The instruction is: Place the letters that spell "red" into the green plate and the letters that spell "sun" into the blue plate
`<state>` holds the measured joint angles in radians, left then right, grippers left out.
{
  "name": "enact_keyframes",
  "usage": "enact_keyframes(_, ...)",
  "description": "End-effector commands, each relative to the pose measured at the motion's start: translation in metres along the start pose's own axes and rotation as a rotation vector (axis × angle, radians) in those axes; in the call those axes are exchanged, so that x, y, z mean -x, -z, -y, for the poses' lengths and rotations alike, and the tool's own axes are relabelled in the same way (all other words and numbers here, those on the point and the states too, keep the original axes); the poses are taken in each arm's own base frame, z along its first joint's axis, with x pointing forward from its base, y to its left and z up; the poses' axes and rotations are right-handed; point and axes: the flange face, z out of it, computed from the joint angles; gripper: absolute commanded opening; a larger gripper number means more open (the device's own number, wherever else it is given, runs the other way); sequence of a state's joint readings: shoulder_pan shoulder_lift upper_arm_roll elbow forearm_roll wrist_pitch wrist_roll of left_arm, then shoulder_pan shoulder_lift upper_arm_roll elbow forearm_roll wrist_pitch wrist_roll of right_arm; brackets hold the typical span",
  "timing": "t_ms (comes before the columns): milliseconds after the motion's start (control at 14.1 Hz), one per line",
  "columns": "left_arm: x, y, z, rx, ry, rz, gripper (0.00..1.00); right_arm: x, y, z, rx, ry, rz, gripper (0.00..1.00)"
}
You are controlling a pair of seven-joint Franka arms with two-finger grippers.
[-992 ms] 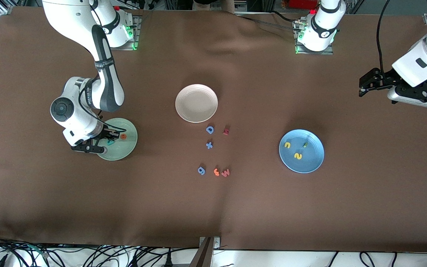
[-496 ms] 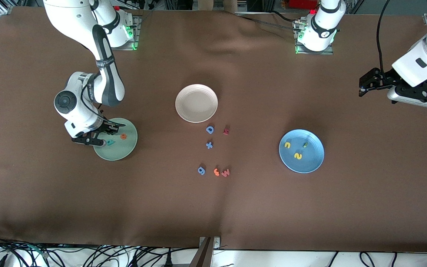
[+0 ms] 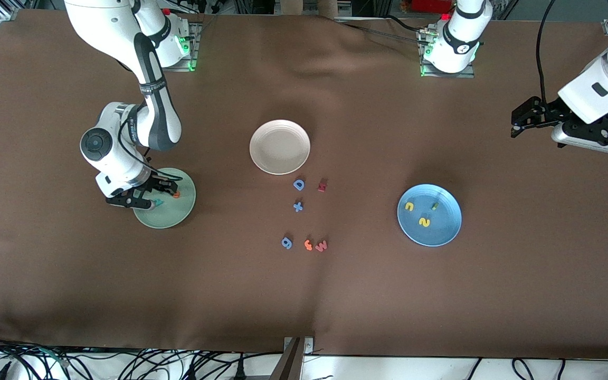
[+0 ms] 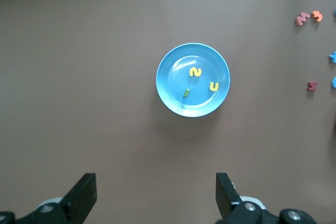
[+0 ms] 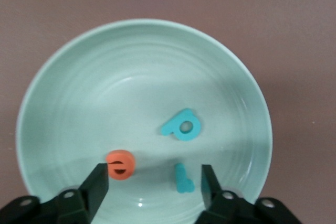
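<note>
The green plate (image 5: pixel 142 40) holds an orange "e" (image 5: pixel 121 164), a teal "d" (image 5: pixel 181 125) and a teal "r" (image 5: pixel 184 178). My right gripper (image 5: pixel 155 174) hovers low over this plate (image 3: pixel 174 219), open, with the "r" lying loose between its fingers and the "e" by one fingertip. The blue plate (image 3: pixel 441 232) holds a yellow "2" (image 3: pixel 424 222), a yellow "n" (image 3: pixel 409 206) and an olive "u" (image 3: pixel 434 205). My left gripper (image 3: pixel 516 129) waits open and empty in the air at the left arm's end of the table, looking down at the blue plate (image 4: pixel 168 66).
A cream-white plate (image 3: pixel 279 146) sits mid-table. Nearer the front camera lie loose letters: a blue "D" (image 3: pixel 298 184), a dark red piece (image 3: pixel 322 185), a blue plus (image 3: pixel 297 206), a blue "g" (image 3: pixel 286 242), an orange "f" (image 3: pixel 308 245) and a red "w" (image 3: pixel 321 245).
My right gripper has opened over the green plate, and the teal "r" now lies free between its fingers. The hand has drifted slightly toward the robots' bases. The left arm is unmoved.
</note>
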<state>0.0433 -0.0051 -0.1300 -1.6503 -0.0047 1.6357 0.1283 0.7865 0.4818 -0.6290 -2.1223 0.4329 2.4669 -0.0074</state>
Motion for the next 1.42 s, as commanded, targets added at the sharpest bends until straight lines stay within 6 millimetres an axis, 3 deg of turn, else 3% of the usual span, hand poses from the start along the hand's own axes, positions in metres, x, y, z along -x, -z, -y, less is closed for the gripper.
enact_keyframes(0, -0.002, 0.006, 0.001, 0.012, -0.018, 0.006, 1.00, -0.024, 0.054, -0.005, -0.067, -0.023, 0.047, 0.88)
enact_keyframes(283, -0.002, 0.006, 0.002, 0.012, -0.016, 0.006, 1.00, -0.057, 0.129, -0.017, -0.087, -0.022, 0.106, 0.89)
enact_keyframes(496, -0.002, 0.006, 0.002, 0.013, -0.016, 0.005, 1.00, -0.077, 0.204, -0.017, -0.048, 0.020, 0.120, 0.90)
enact_keyframes(708, -0.002, 0.006, 0.003, 0.013, -0.016, 0.007, 1.00, -0.079, 0.260, -0.024, -0.047, 0.009, 0.146, 0.98)
enact_keyframes(921, -0.001, 0.005, 0.003, 0.012, -0.016, 0.010, 1.00, -0.077, 0.310, -0.021, -0.051, 0.024, 0.121, 0.99)
enact_keyframes(992, -0.001, 0.005, 0.003, 0.012, -0.016, 0.010, 1.00, -0.076, 0.324, -0.020, -0.047, 0.029, 0.110, 0.99)
enact_keyframes(1204, -0.001, 0.005, 0.003, 0.014, -0.015, 0.011, 1.00, -0.075, 0.343, -0.027, -0.044, 0.026, 0.094, 0.99)
enact_keyframes(1346, -0.001, 0.005, 0.002, 0.014, -0.016, 0.011, 1.00, -0.075, 0.343, -0.026, -0.042, 0.031, 0.094, 0.99)
